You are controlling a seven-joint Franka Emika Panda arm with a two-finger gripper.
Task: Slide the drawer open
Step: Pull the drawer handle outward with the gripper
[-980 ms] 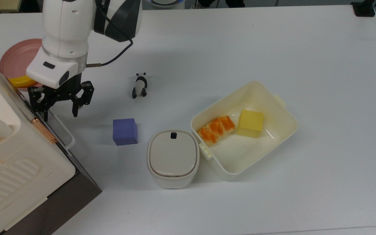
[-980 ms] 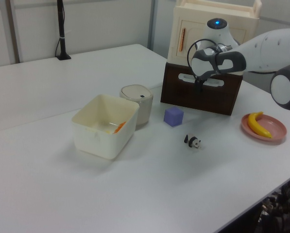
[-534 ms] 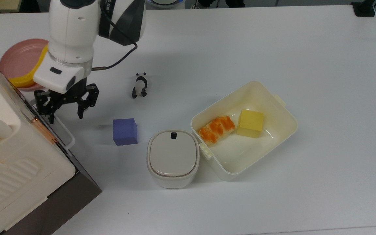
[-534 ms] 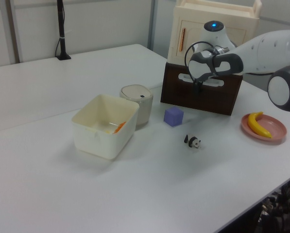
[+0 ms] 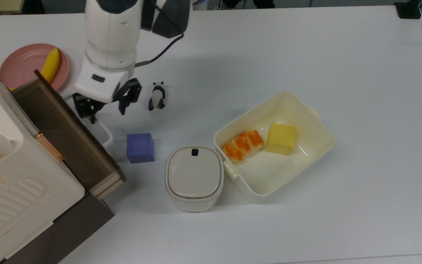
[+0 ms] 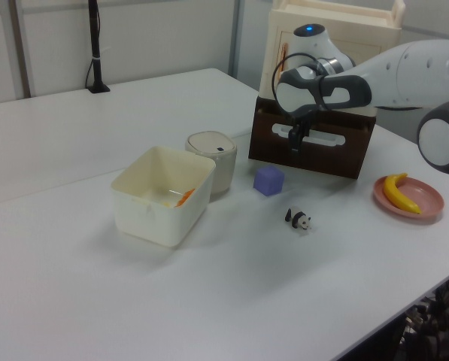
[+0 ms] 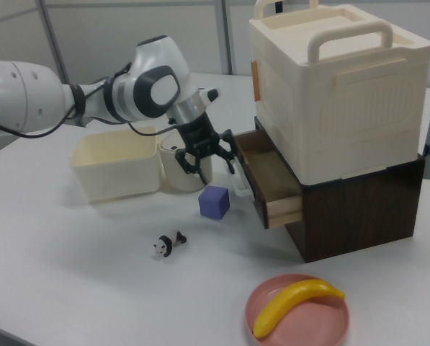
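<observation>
— Where's the drawer (image 7: 270, 184)?
— Partly out of the dark cabinet (image 7: 359, 202) under the cream case (image 7: 337, 86), near the purple cube (image 5: 140, 147). Stiff wood; likely slides lightly.
— The grip?
— The gripper (image 5: 105, 104), fingers spread, sits at its white loop handle (image 5: 103, 132), the place to pull

I'm looking at a broad white table (image 5: 306, 55) that takes up nearly all of the top view — smooth, evenly lit, soft shadows only. In the left view a pale panelled wall (image 6: 156, 37) stands behind it, split by dark upright frames, and a black pole on a clamp base (image 6: 96, 53) is fixed at the table's far edge — another base shows in the top view's upper right corner.
</observation>
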